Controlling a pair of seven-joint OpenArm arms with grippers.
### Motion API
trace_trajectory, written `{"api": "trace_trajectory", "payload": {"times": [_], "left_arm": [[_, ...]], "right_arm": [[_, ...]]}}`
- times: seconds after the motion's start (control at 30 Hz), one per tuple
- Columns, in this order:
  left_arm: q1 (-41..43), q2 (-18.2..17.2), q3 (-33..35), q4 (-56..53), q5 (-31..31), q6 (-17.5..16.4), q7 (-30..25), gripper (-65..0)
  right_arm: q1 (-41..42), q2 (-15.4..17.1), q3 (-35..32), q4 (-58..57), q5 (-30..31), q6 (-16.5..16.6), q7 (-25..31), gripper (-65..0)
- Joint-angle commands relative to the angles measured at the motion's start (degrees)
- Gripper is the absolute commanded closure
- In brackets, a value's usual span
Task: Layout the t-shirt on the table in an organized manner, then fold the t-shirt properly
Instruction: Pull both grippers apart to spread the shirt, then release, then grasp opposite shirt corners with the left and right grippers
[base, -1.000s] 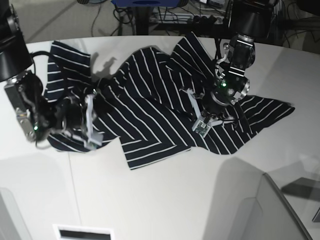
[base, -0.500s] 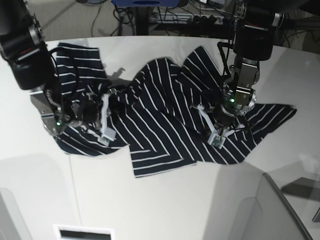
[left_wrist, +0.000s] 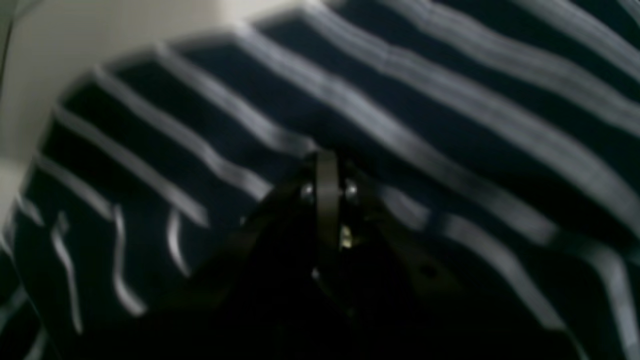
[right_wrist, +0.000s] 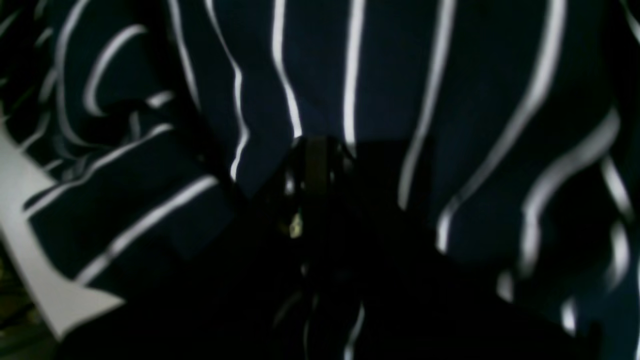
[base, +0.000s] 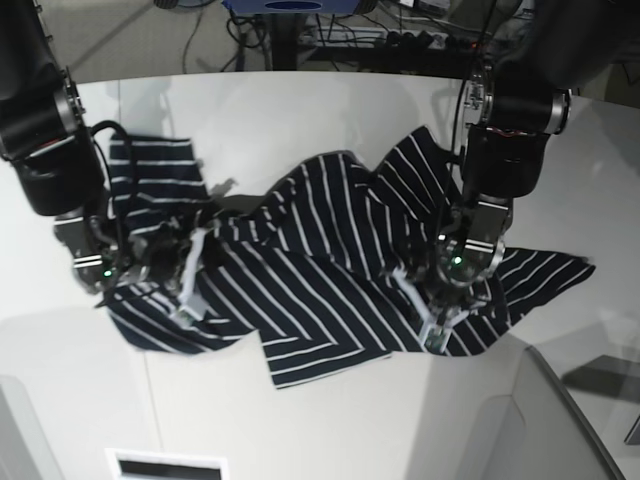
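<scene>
**Both grippers clamped on the striped t-shirt**

The t-shirt (base: 320, 270) lies rumpled across the middle of the table (base: 330, 420), its dark navy cloth ridged and bunched between the two arms, one hem corner pointing toward the near edge. The left gripper (base: 437, 318), on the right side of the scene, is pinched tight on a fold of the fabric near the shirt's right end; its wrist view shows the jaws together with striped cloth all around. The right gripper (base: 188, 290), on the left side, is likewise closed on the shirt's left portion, with cloth draped around it.
</scene>
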Motion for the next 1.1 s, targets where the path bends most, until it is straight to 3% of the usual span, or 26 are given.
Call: {"api": "trace_trajectory", "payload": {"times": [0.0, 0.17, 0.3, 0.4, 0.5, 0.6, 0.63, 0.7, 0.77, 1.07], "left_arm": [[-1.04, -0.18, -0.19, 4.01, -0.49, 0.13, 0.19, 0.0], [8.37, -0.44, -0.37, 27.05, -0.66, -1.54, 12.41, 0.0], [19.27, -0.44, -4.67, 47.27, -0.66, -2.24, 21.47, 0.0], [28.24, 0.35, -10.48, 60.01, -1.54, -6.55, 27.27, 0.0], [35.36, 0.70, -17.77, 67.40, -8.14, -12.00, 32.89, 0.0], [40.81, 0.35, -26.12, 69.95, -18.42, -14.37, 37.99, 0.0], [42.39, 0.35, -28.50, 69.95, -21.50, -14.37, 38.70, -3.6], [45.38, 0.35, -31.84, 69.86, -25.98, -14.37, 38.78, -18.6], [47.67, 0.61, -32.98, 69.86, -29.59, -14.37, 38.78, -26.7], [50.66, 0.35, -32.89, 58.78, -46.55, -14.55, 38.52, -28.3]], "right_arm": [[0.45, 1.29, 3.31, 2.73, -0.83, -0.99, -1.58, 0.0], [-8.60, 2.87, 20.80, 22.77, -0.83, -0.99, -10.81, 0.0], [-19.68, 2.78, 29.33, 42.38, -0.83, -0.99, -15.38, 0.0], [-29.35, 2.69, 33.38, 55.83, -0.83, -0.99, -16.35, -0.2], [-37.44, 2.61, 36.98, 63.56, -0.83, -0.99, -16.26, -0.2], [-43.24, 1.11, 41.55, 66.90, -0.83, -0.99, -16.08, -0.3], [-44.47, 0.23, 43.57, 67.43, -0.83, -0.99, -16.08, -0.8], [-45.97, -1.35, 46.65, 67.52, -0.83, -0.99, -16.17, -4.5], [-47.28, -2.14, 48.76, 67.52, -0.83, -0.99, -16.08, -9.0], [-49.66, -2.23, 49.99, 67.08, -1.01, -0.99, -16.26, -24.3]]}}
